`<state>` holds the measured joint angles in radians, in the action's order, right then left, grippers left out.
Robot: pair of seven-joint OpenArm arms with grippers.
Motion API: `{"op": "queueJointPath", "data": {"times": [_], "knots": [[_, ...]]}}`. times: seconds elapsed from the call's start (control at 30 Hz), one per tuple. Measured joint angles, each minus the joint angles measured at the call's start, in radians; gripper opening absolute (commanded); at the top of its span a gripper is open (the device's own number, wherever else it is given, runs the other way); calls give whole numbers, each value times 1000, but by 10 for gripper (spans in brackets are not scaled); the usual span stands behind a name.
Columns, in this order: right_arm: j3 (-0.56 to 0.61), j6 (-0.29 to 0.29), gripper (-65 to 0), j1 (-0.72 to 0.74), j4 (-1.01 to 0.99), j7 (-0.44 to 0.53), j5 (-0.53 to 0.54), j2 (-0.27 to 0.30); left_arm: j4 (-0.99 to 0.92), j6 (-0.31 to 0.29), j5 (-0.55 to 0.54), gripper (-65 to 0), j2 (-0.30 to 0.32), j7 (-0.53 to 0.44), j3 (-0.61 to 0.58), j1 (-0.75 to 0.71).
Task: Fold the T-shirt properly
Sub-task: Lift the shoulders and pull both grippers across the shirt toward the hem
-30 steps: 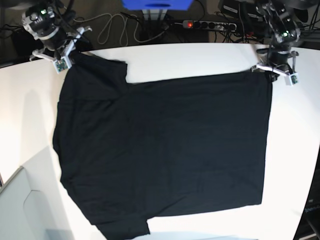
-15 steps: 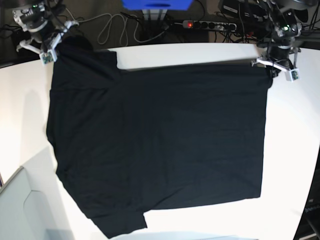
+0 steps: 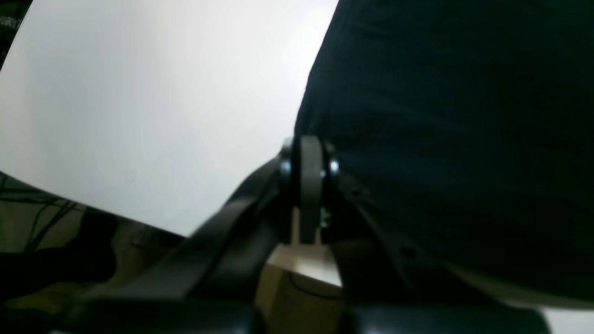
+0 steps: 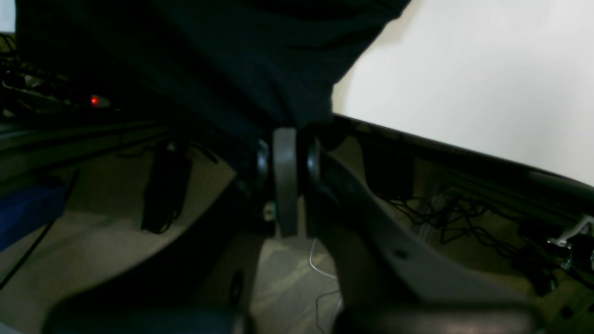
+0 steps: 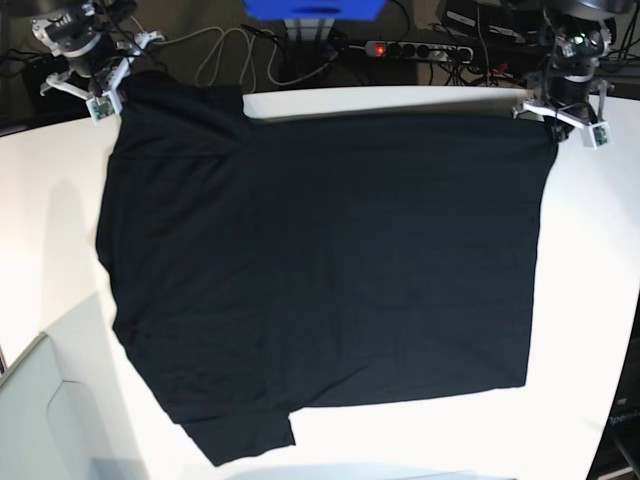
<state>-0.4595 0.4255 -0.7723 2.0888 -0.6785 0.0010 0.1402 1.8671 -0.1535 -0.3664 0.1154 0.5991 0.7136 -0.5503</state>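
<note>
- The T-shirt (image 5: 320,280) is a large piece of plain black cloth, matte and soft, lying spread out flat across the middle of the table (image 5: 590,300); no print shows on the side facing up.
- Its body forms a broad, nearly rectangular sheet with only faint ripples; the right edge runs straight, and a short sleeve juts out at the near left as a blunt flap.
- The far edge of the cloth reaches the far rim of the table, and the two far corners are lifted well above the table where the arms hold them.
- The left gripper (image 5: 562,120), at the far right of the base view, has its jaws pressed together on the shirt's far right corner; its wrist view shows the dark fabric (image 3: 455,120) gathered right at the closed fingertips (image 3: 310,162).
- The right gripper (image 5: 100,88), at the far left, is likewise clamped on the far left corner by the sleeve; its wrist view shows the cloth (image 4: 195,55) hanging in soft folds into the closed tips.
- The table is smooth, white and glossy, with a curved far edge.
- Beyond it, on the floor, lie tangled cables (image 5: 225,60), a power strip (image 5: 420,49) with a red light, and a blue box (image 5: 315,8).
</note>
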Motion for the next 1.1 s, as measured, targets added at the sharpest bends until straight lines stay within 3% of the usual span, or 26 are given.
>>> {"op": "queueJointPath", "data": {"times": [0.27, 0.37, 0.57, 0.67, 0.97, 1.1], "knots": [[5, 0, -648, 175, 2, -11, -1, 0, -1, 11, 10, -650, -12, 8, -2, 136], [5, 3, -648, 263, -1, -25, -10, 3, -2, 11, 11, -650, -8, 88, 2, 208], [8, 11, -648, 504, -3, -205, -1, 3, -2, 11, 15, -650, -4, 152, 2, 337], [24, 11, -648, 628, -67, -246, -6, 5, -2, 11, 14, -650, -5, 158, -2, 385], [135, 13, -648, 826, -322, -241, -15, 26, -172, 10, 19, -650, 39, 154, -3, 529], [180, 13, -648, 904, -401, -176, -6, 23, -224, 9, 18, -650, 51, 152, -3, 561]]}}
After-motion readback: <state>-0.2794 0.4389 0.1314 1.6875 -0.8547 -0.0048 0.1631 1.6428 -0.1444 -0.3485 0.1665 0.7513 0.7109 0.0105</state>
